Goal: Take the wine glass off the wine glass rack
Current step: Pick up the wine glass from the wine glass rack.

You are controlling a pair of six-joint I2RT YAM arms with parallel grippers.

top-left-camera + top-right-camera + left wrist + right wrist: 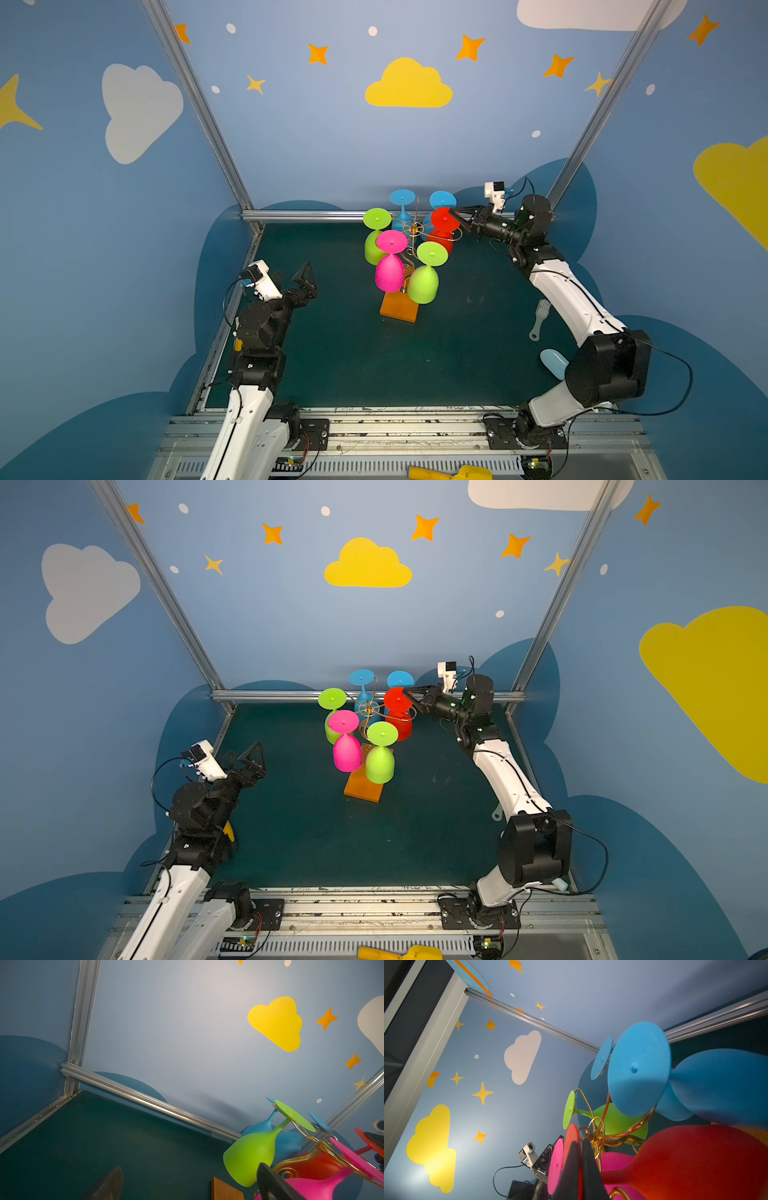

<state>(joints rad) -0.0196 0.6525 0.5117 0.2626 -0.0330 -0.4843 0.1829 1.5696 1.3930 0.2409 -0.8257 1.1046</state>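
Red wine glass hangs on the wine glass rack, foot clamped by right tool; left tool spread apart.

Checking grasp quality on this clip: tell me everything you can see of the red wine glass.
The red wine glass looks like matte, opaque plastic, with a flat round foot, a thin stem and a rounded bowl. It hangs upside down, foot up, from a scroll arm of the wine glass rack, on the rack's right side beside a blue glass. The right gripper is shut on the foot's edge.
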